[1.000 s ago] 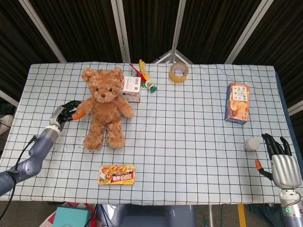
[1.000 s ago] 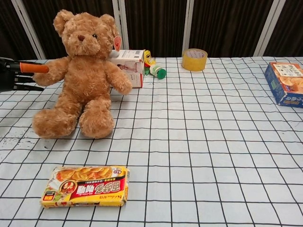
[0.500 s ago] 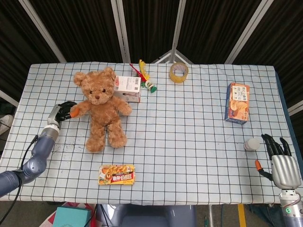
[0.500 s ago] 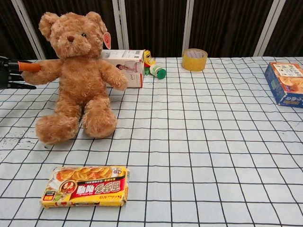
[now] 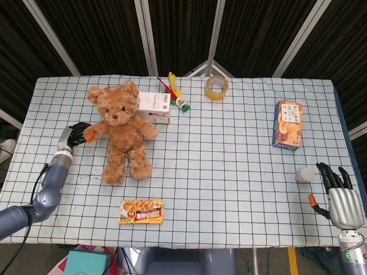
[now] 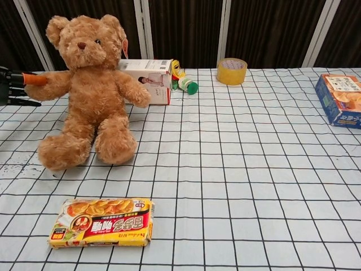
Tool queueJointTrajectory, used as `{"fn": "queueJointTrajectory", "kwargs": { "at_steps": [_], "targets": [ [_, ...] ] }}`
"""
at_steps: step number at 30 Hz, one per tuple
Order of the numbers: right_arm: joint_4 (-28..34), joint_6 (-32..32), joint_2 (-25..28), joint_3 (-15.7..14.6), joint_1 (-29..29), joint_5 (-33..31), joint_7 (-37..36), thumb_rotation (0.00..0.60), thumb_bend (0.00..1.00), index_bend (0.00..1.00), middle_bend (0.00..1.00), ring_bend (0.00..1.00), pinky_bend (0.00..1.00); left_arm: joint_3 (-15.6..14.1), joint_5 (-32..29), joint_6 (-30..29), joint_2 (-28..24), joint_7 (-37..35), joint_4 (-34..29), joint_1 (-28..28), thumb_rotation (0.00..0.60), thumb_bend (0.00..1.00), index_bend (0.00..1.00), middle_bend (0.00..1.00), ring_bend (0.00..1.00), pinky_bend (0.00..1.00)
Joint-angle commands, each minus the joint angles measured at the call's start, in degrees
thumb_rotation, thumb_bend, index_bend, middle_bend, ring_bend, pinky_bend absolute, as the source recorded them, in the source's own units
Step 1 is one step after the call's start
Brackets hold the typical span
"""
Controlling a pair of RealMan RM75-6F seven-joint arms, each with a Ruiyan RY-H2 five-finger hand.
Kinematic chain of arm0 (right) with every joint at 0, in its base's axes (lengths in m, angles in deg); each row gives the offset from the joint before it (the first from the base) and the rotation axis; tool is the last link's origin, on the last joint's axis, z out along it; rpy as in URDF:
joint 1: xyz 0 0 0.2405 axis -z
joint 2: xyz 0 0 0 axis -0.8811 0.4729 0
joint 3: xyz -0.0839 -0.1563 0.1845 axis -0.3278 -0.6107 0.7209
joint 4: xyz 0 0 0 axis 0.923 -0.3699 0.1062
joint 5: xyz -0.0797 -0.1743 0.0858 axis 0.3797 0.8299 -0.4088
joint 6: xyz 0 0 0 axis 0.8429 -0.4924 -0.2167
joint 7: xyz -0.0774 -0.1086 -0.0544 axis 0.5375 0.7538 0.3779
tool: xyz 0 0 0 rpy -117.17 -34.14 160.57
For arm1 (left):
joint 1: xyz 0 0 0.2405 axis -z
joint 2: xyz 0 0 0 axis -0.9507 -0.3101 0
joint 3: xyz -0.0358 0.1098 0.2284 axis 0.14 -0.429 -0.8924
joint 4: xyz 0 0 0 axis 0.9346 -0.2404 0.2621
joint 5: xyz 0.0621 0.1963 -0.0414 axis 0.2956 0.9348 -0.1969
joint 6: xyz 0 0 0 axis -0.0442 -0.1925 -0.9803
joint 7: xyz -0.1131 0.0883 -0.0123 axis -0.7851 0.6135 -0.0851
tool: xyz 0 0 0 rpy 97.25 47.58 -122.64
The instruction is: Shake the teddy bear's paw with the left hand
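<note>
Two hands on this rig, but only one is working. Biggest thing first: the white tablecloth with a black grid point(image 5: 229, 172) fills most of the head view. Sitting at its left, upright, is the fluffy brown teddy bear point(image 5: 121, 129), with a white cardboard box point(image 5: 153, 107) right behind its shoulder. Middle left of the frame, the black-and-silver left hand point(image 5: 74, 135) is clasped on the bear's outstretched paw point(image 5: 94, 133); the orange fingertip point(image 6: 35, 80) lies right on it in the chest view. So the grasp looks done, and I'd say we're mid-shake, with the pumping and the letting go left. The right hand point(image 5: 341, 195) rests at the lower right edge holding nothing, fingers apart. Smaller stuff: a flat yellow snack packet point(image 5: 141, 211) near the bottom, and a yellow tape roll point(image 5: 217, 87) up top.
</note>
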Motion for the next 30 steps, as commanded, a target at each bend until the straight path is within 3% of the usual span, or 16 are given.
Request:
{"fn": "queueJointTrajectory", "kwargs": {
  "at_steps": [1, 7, 17, 23, 30],
  "targets": [
    [0.0, 0.0, 0.0, 0.0, 0.0, 0.0, 0.0, 0.600, 0.37, 0.09, 0.12, 0.22, 0.06, 0.2, 0.1, -0.3, -0.1, 0.9, -0.7, -0.3, 0.600, 0.60, 0.49, 0.50, 0.06, 0.15],
    [0.1, 0.0, 0.0, -0.1, 0.0, 0.2, 0.0, 0.600, 0.37, 0.09, 0.12, 0.22, 0.06, -0.9, -2.0, 0.3, 1.2, 3.4, 1.1, -0.8, 0.600, 0.60, 0.49, 0.50, 0.06, 0.15],
    [0.1, -0.1, 0.0, -0.1, 0.0, 0.2, 0.2, 0.600, 0.37, 0.09, 0.12, 0.22, 0.06, 1.8, -0.5, -0.8, 0.0, 5.3, -1.1, -0.6, 0.600, 0.60, 0.49, 0.50, 0.06, 0.15],
    [0.1, 0.0, 0.0, 0.0, -0.1, 0.3, 0.3, 0.600, 0.37, 0.08, 0.12, 0.22, 0.06, 0.3, -0.8, -0.7, 1.1, 7.5, -0.6, -1.2, 0.600, 0.59, 0.49, 0.49, 0.06, 0.15],
    [0.2, -0.2, 0.0, 0.0, 0.0, 0.3, 0.3, 0.600, 0.37, 0.09, 0.12, 0.22, 0.06, 1.6, -1.2, -0.6, 1.7, 8.1, -0.3, -1.1, 0.600, 0.59, 0.48, 0.49, 0.06, 0.15]
  ]
}}
